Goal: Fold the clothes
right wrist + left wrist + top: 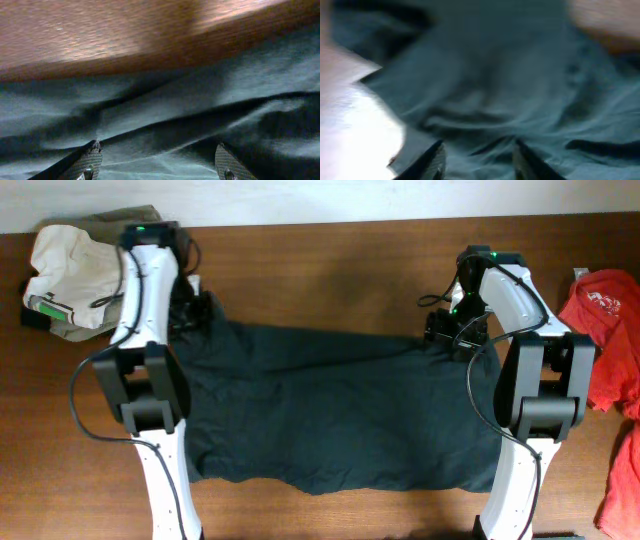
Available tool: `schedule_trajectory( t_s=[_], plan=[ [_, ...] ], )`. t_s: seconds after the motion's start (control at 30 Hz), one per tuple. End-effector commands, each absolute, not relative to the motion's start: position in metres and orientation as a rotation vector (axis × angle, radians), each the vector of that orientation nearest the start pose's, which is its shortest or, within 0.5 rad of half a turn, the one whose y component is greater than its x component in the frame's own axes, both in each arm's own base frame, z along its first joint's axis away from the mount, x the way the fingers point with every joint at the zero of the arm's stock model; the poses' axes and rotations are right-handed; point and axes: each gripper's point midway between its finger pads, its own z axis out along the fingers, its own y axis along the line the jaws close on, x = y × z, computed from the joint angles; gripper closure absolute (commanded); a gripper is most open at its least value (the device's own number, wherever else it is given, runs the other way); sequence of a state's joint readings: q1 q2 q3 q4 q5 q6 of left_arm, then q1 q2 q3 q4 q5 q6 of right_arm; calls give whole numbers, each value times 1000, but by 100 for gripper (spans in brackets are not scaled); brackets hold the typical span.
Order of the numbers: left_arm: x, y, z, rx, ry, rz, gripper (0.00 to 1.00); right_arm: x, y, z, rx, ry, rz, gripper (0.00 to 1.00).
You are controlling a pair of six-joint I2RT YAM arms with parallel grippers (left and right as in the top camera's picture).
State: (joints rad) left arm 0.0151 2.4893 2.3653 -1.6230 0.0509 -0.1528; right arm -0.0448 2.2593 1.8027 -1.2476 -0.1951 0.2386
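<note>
My left gripper (479, 145) and right gripper (157, 146) hang spread-jawed, each over a twelve-o'clock corner of the black cotton T-shirt (330, 410). It lies nine-to-three on the brown wooden table (330, 260), its body toward six.

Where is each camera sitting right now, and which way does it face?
Overhead: fixed above the table, looking straight down on the black T-shirt; both arms show, left pincer and right pincer at its far edge.
Left wrist: on the left arm, facing blurred shirt fabric close up; its two fingertips show.
Right wrist: on the right arm, facing fabric and the table beyond; its fingertips show.
Shared: all three see the T-shirt.
</note>
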Motion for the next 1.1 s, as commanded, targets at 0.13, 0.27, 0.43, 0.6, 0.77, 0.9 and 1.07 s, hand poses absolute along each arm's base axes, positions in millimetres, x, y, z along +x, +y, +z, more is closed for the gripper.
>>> schedule_trajectory(
  t_s=[0.13, 0.27, 0.43, 0.6, 0.77, 0.9, 1.07],
  plan=[
    [414, -24, -5, -187, 3407, -122, 48, 400, 21, 7, 491, 3225, 358, 32],
    [405, -21, -28, -199, 3423, -121, 48, 403, 4, 2, 554, 3204, 196, 76],
    [406, -9, -29, -252, 3416, -129, 48, 422, -11, 29, 548, 3147, 70, 88],
    [404, 7, -28, -321, 3416, -139, 49, 413, -23, 79, 551, 3187, -53, 96],
    [405, 9, -29, -327, 3410, -140, 49, 405, -13, 67, 561, 3230, 26, 64],
    [405, 9, -28, -327, 3412, -140, 49, 411, 7, 28, 564, 3198, 222, 55],
    [405, 9, -29, -328, 3411, -140, 49, 411, 6, 10, 558, 3181, 219, 55]
  ],
)
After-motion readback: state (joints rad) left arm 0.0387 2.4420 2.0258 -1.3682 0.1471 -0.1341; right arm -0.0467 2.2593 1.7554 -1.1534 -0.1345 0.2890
